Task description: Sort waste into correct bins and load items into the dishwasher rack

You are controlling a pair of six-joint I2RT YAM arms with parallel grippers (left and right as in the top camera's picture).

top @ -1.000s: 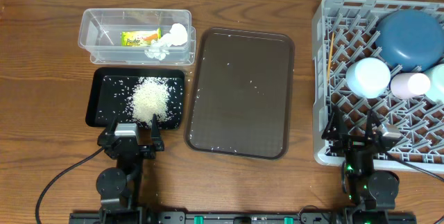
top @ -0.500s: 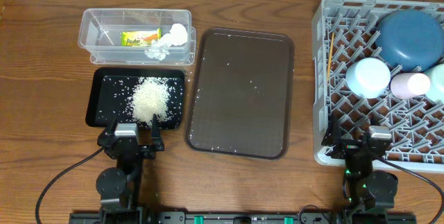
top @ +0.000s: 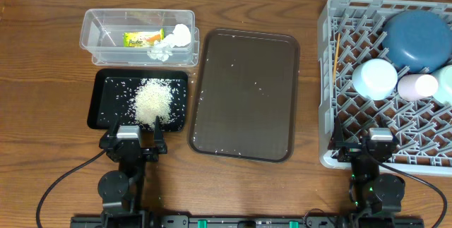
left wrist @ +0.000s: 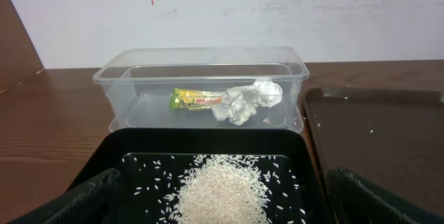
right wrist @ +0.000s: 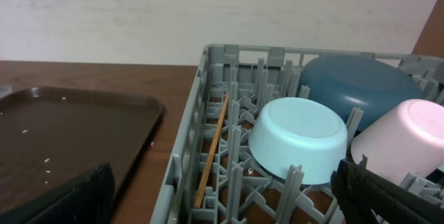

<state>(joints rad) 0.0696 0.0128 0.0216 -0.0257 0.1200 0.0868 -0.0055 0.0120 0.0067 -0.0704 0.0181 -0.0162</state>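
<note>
Far-left corner: the clear plastic rectangular tub [top: 92, 41] holds a yellow-green snack wrapper [top: 143, 39] and a crumpled white tissue [top: 176, 37]. Just nearer, the shallow black tray [top: 99, 108] carries heaped white rice grains [top: 153, 102]. Right edge: the grey lattice dishwasher rack [top: 326, 80] contains a dark blue bowl [top: 417, 37], pale blue bowls [top: 374, 78], a small pink cup [top: 417, 87] and a thin orange stick [top: 336, 55]. The left gripper [top: 134, 130] and right gripper [top: 364, 142] sit at the near edge, both spread and empty.

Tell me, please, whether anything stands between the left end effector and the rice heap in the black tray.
Nothing visible does. The rice heap lies straight ahead of the left end effector, in the black tray, with no other object between them.
</note>
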